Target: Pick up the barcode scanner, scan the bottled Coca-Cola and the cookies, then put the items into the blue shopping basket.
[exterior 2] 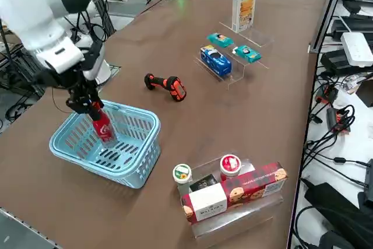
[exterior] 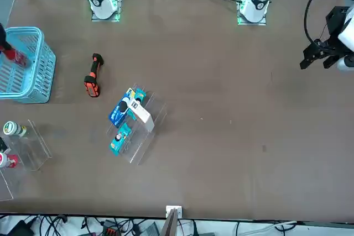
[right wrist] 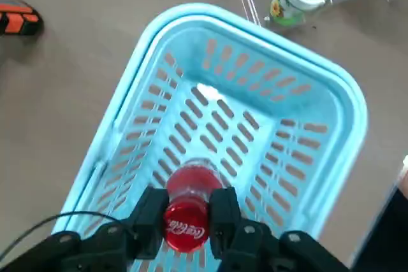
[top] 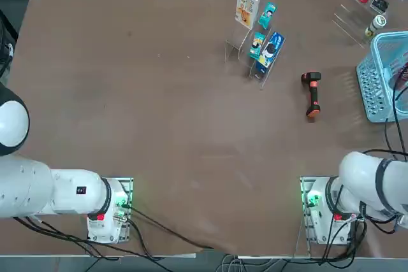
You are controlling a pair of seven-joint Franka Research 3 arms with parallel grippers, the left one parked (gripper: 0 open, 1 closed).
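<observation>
My right gripper (exterior 2: 90, 108) is shut on the neck of the bottled Coca-Cola (exterior 2: 104, 127). It holds the bottle upright inside the blue shopping basket (exterior 2: 134, 161). In the wrist view the red cap (right wrist: 186, 226) sits between the black fingers (right wrist: 153, 211), over the basket's lattice floor (right wrist: 255, 132). The barcode scanner (top: 312, 93) lies flat on the table left of the basket (top: 382, 74), untouched, and shows too in the side view (exterior 2: 166, 84). A tall white carton stands on a clear rack at the back (exterior 2: 243, 10).
The clear rack also carries a blue packet (top: 273, 48) and small teal packets (top: 267, 14). A second clear stand beyond the basket holds a green-lidded pot (exterior 2: 182, 173), a red-and-white capped container (exterior 2: 231, 164) and a red tartan box (exterior 2: 239, 193). Arm cables hang over the basket.
</observation>
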